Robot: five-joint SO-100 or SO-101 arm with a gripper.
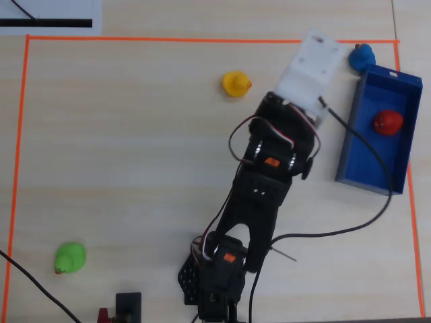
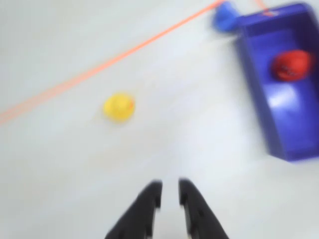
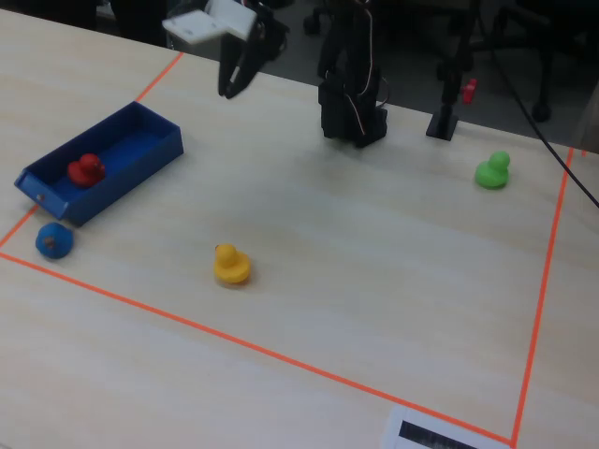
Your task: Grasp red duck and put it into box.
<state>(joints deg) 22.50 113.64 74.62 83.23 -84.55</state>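
Inside the long dark blue tray-style box (image 1: 358, 108) sits the small bright red toy duck (image 1: 388, 122), toward the end closest to the little blue duck (image 1: 361, 57), which is on the pale wooden worktop (image 1: 121, 148) just outside that end wall. My black two-finger claw (image 2: 170, 190) is up off the worktop, holding nothing, fingers only a narrow gap apart. The yellow duck (image 3: 230, 264) is out in the open, the green duck (image 3: 492, 170) well apart from it.

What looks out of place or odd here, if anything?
Nothing stands out. The red duck sits inside the box, the other ducks stand on the table, and the gripper hangs empty.
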